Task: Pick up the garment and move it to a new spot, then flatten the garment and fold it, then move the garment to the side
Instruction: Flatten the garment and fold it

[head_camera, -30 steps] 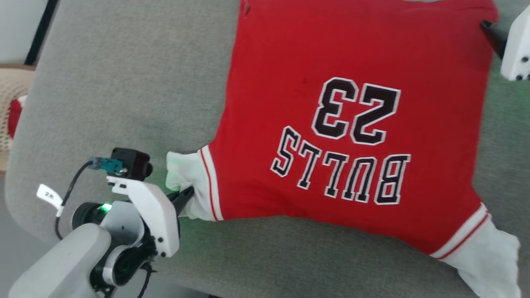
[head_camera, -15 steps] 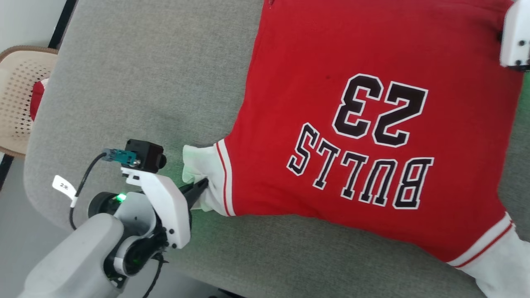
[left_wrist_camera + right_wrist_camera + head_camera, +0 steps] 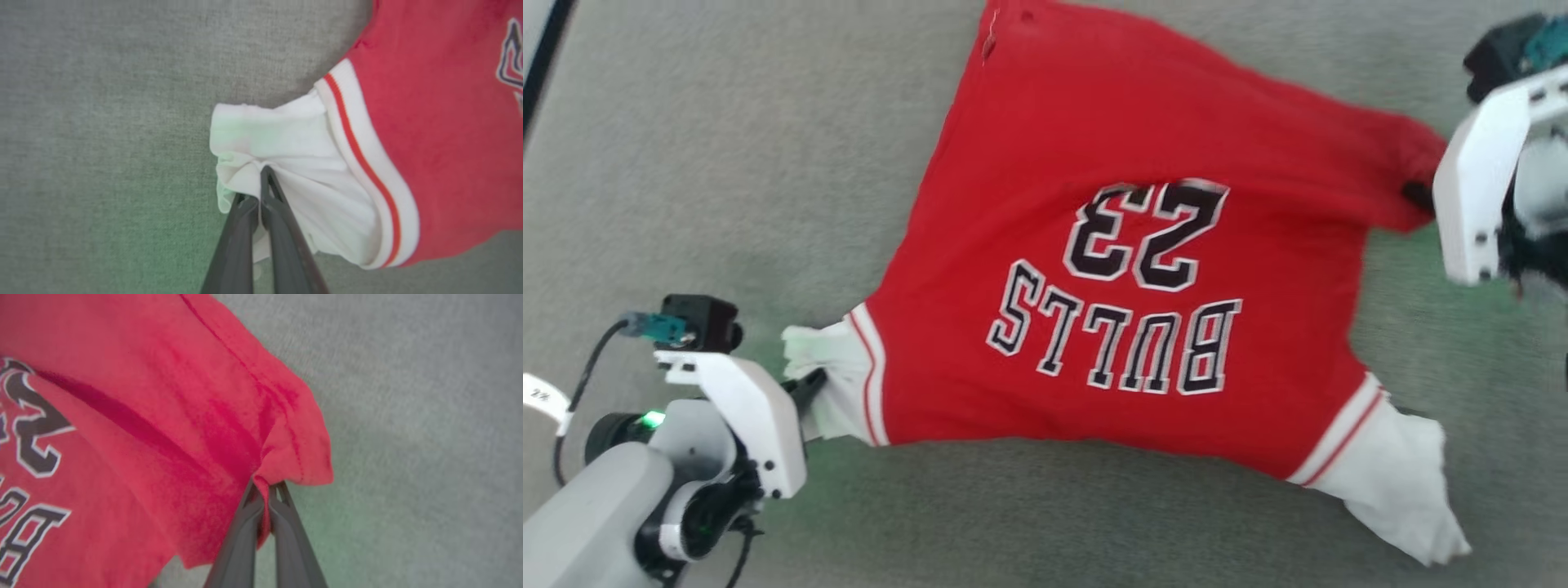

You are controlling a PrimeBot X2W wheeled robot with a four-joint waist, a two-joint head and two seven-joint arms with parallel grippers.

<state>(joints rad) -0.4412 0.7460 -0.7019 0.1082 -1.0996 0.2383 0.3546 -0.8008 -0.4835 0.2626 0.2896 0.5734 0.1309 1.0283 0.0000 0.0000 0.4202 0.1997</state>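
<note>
- garment [image 3: 1143,163] lies print-up on the grey table [image 3: 727,163], spread but not flat, pinched at two opposite corners
- left tool [image 3: 809,382] is clenched on the near white sleeve [image 3: 286,139], with the cloth puckered into a small knot at its tips
- right tool [image 3: 1417,194] is clenched on the far red hem corner [image 3: 294,457], which is bunched and drawn off to the side
- risk: both grips take only a thin bit of edge, so a firm pull could likely slide the soft knit out of either one, the sleeve first
- risk: pulling on opposite corners would probably skew the body and deepen the long crease [image 3: 122,412] running from the hem corner toward the print
- risk: the free sleeve [image 3: 1396,482] lies crumpled and could tuck under the body if the garment is dragged rather than lifted
- risk: uneven lift heights would let the slack middle sag and fold on itself
- material: soft, matte red jersey knit, limp, and it creases easily; a stitched seam runs along the hem
- sleeves are thinner white cloth, joined by red-and-white striped trim [image 3: 367,171]
- print [image 3: 1127,310] is black, white-edged block lettering, and probably stiffer than the knit around it
- table cover looks like felt, fuzzy and likely grippy against cloth
</note>
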